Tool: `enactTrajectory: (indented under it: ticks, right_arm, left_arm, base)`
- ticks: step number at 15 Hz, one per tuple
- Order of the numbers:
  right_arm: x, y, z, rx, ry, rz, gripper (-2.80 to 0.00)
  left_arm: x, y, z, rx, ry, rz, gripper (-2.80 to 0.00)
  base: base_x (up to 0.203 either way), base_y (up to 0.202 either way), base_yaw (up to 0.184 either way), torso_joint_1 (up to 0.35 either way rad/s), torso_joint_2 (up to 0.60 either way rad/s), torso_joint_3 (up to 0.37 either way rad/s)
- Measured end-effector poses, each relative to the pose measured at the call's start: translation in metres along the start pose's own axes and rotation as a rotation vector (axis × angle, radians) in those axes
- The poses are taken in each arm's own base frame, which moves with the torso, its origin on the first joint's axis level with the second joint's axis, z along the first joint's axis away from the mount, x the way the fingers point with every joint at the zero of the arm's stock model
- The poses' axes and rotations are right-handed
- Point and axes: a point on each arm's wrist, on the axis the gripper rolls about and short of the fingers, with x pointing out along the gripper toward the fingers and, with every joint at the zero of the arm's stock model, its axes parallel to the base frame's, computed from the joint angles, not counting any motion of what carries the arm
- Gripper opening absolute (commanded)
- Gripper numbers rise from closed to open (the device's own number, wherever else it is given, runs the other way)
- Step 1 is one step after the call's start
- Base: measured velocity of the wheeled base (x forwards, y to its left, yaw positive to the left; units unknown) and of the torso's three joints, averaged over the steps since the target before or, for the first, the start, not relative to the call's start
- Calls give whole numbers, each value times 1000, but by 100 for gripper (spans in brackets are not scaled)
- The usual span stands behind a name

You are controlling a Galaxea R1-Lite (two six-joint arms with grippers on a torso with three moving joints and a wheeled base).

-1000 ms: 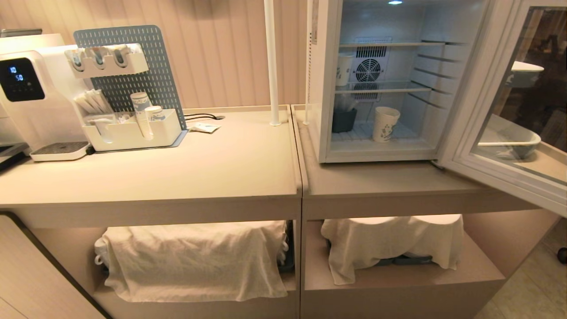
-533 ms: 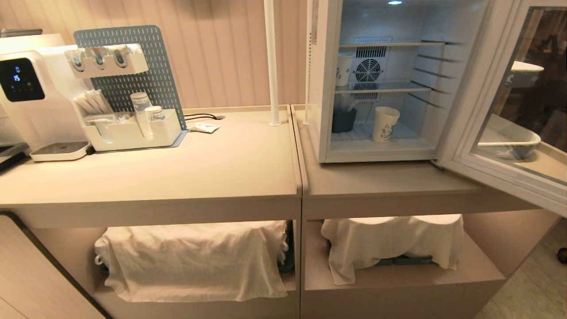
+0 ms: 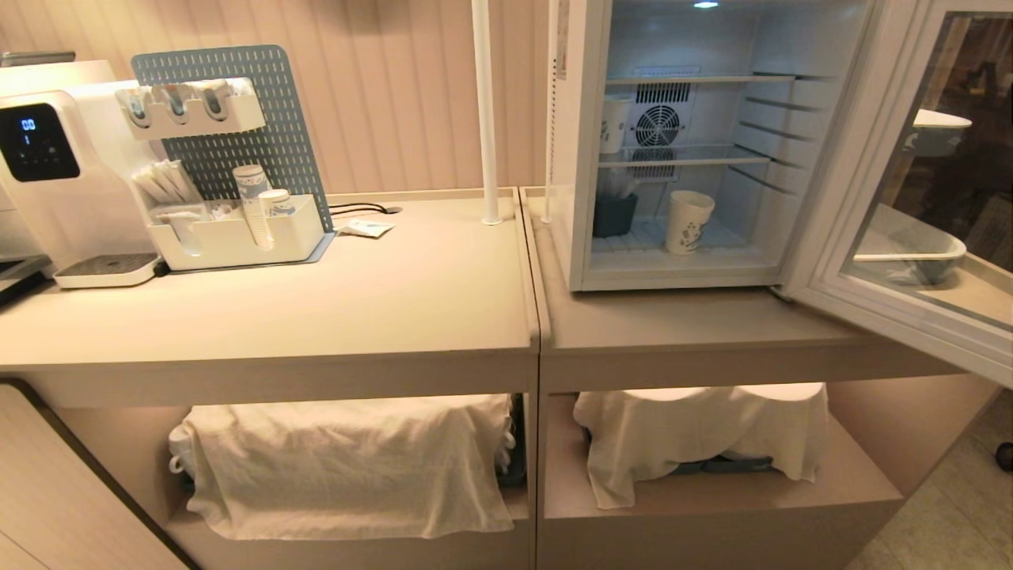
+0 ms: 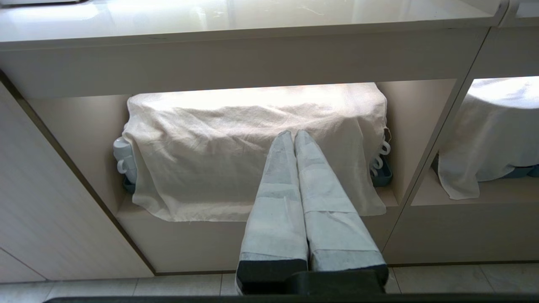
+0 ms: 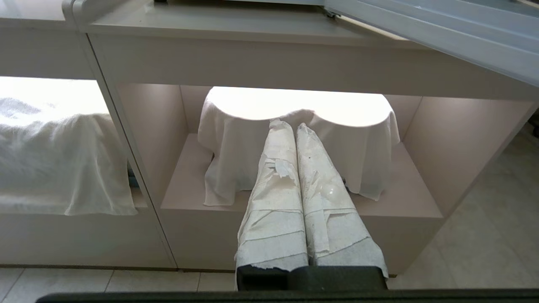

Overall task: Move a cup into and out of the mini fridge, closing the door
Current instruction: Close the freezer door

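The cup [image 3: 688,221] stood inside the mini fridge [image 3: 681,142], door [image 3: 910,198] wide open — both grippers, left gripper [image 4: 293,134] and right gripper [image 5: 290,125], pressed closed and empty; a reach risked clipping the shelves.

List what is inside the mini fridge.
On the mini fridge floor stands the cup, upright, beside a dark bin. Another patterned cup sits on the middle wire shelf by the rear fan. The bin's contents are unclear.

Tape-wrapped end effector fingers [image 4: 290,189], black bases
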Motion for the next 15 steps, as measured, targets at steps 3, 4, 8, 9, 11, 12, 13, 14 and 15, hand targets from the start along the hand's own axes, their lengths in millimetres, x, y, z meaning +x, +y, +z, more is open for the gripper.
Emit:
enactTrajectory:
  ticks: [3, 4, 8, 9, 11, 12, 13, 14, 15]
  right_arm:
    - [0, 0, 0, 50, 2, -3, -280]
    - [0, 0, 0, 23, 0, -2, -280]
    - [0, 0, 0, 8, 2, 0, -280]
    - [0, 0, 0, 15, 3, -3, -280]
    - [0, 0, 0, 16, 5, -3, -280]
    - [0, 0, 0, 19, 5, -3, -280]
    - [0, 0, 0, 20, 5, -3, -280]
    - [0, 0, -1, 20, 6, -4, -280]
    - [0, 0, 0, 25, 7, -4, -280]
  left_arm:
    - [0, 0, 0, 0, 0, 0, -280]
    - [0, 0, 0, 6, 2, -1, -280]
    - [0, 0, 0, 15, 4, -1, -280]
    - [0, 0, 0, 12, 4, 0, -280]
    - [0, 0, -1, 15, 5, -1, -280]
    - [0, 0, -1, 20, 5, -2, -280]
    - [0, 0, -1, 24, 5, -2, -280]
    - [0, 0, -1, 22, 5, 0, -280]
    - [0, 0, -1, 22, 5, -1, -280]
  base:
    - [0, 0, 0, 0, 0, 0]
    - [0, 0, 0, 0, 0, 0]
    - [0, 0, 0, 0, 0, 0]
    - [0, 0, 0, 0, 0, 0]
    - [0, 0, 0, 0, 0, 0]
    - [0, 0, 0, 0, 0, 0]
    - [0, 0, 0, 0, 0, 0]
    - [0, 0, 0, 0, 0, 0]
    - [0, 0, 0, 0, 0, 0]
